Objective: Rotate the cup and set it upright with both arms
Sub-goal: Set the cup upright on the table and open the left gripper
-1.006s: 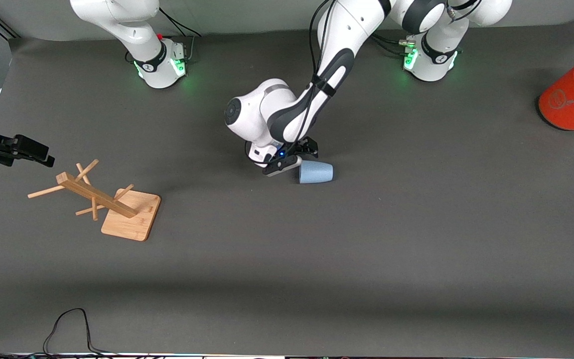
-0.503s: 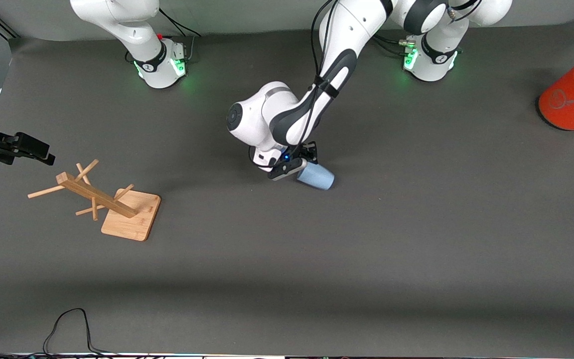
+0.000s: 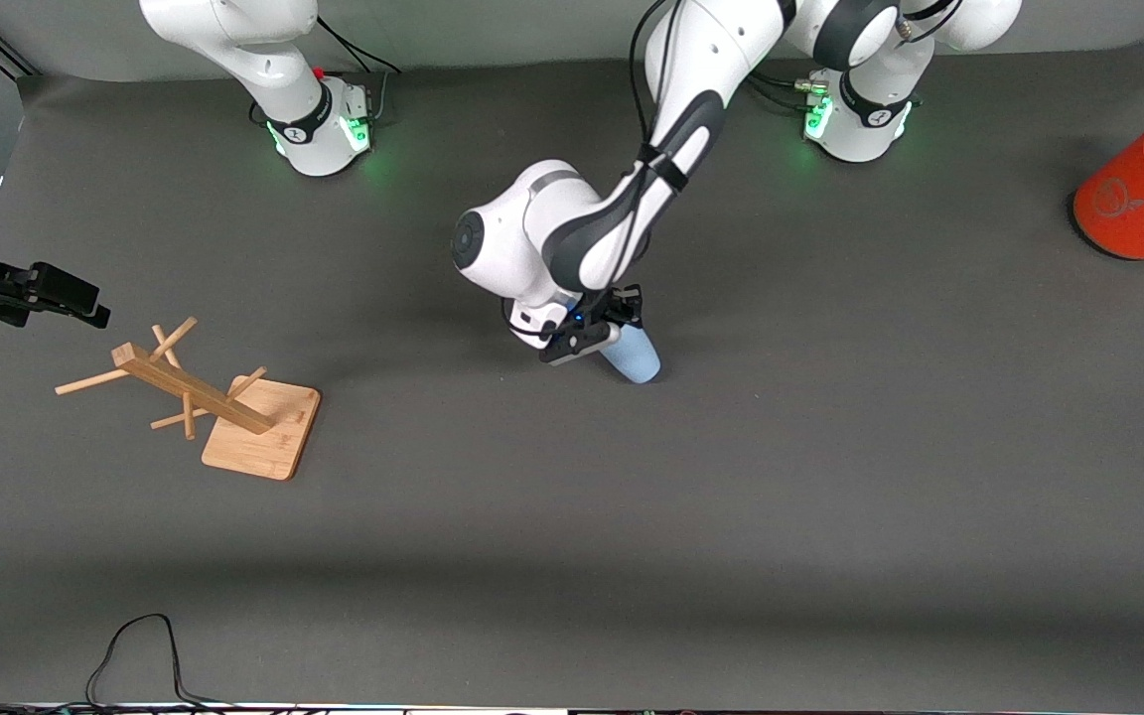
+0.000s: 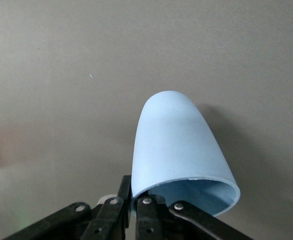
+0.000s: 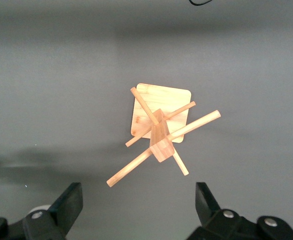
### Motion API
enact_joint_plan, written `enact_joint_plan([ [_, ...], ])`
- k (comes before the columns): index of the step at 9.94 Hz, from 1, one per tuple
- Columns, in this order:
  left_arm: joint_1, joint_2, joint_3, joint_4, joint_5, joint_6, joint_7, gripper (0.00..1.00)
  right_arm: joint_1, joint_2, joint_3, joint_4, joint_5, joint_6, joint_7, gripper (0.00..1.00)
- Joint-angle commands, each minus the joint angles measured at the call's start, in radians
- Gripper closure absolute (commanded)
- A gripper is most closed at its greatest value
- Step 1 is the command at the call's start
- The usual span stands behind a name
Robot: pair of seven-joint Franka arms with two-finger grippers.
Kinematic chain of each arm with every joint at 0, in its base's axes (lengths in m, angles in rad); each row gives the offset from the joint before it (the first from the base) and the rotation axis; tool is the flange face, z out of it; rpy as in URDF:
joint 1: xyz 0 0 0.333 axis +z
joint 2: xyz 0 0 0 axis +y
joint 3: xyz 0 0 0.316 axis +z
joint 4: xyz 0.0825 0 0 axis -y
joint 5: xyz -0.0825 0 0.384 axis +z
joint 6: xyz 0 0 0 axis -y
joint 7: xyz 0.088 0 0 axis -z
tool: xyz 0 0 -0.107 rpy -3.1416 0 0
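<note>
The pale-blue cup (image 3: 636, 357) is tilted near the middle of the table, its closed end pointing toward the front camera and down to the mat. My left gripper (image 3: 610, 328) is shut on its rim. In the left wrist view the cup (image 4: 176, 145) fills the middle, its open mouth toward the camera, one finger (image 4: 154, 212) inside the rim and one outside. My right gripper (image 3: 66, 298) waits open and empty in the air at the right arm's end of the table; in the right wrist view it (image 5: 139, 205) is over the mat beside the wooden rack.
A wooden peg rack (image 3: 224, 402) on a square base stands toward the right arm's end; it also shows in the right wrist view (image 5: 159, 127). A big orange cylinder (image 3: 1143, 194) with a grey top lies at the left arm's end. A black cable (image 3: 140, 655) lies at the front edge.
My left gripper has turned the cup and then shut on it: the cup swung from lying sideways to pointing its closed end toward the front camera. The right arm has barely moved.
</note>
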Motion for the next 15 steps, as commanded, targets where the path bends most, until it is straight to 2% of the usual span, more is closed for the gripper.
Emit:
enact_joint_plan([
  [1,0.107,-0.060,-0.007,0.002,-0.135,-0.057,0.218,1.00,-0.002,-0.013,0.002,-0.009,-0.013,0.009,-0.009,0.00],
  [4,0.273,-0.113,-0.010,-0.008,-0.396,-0.054,0.426,1.00,-0.001,-0.011,0.008,-0.007,-0.014,0.009,-0.017,0.00],
  [5,0.280,-0.128,-0.009,-0.039,-0.457,-0.065,0.496,1.00,-0.001,-0.014,0.008,-0.010,-0.016,0.007,-0.018,0.00],
  [6,0.281,-0.137,-0.009,-0.091,-0.475,-0.061,0.527,1.00,-0.001,-0.017,0.008,-0.012,-0.019,0.007,-0.038,0.00],
  [8,0.275,-0.122,-0.032,-0.136,-0.496,-0.024,0.590,1.00,-0.001,-0.016,0.008,-0.010,-0.031,-0.012,-0.089,0.00],
  [13,0.277,-0.107,-0.047,-0.165,-0.522,0.047,0.613,1.00,-0.001,-0.014,0.008,-0.010,-0.031,-0.014,-0.084,0.00],
  [14,0.275,-0.105,-0.047,-0.182,-0.522,0.079,0.615,0.91,-0.001,-0.013,0.008,-0.009,-0.032,-0.013,-0.083,0.00],
  [15,0.273,-0.102,-0.047,-0.185,-0.522,0.099,0.615,0.65,0.001,-0.013,0.008,-0.012,-0.031,-0.014,-0.086,0.00],
])
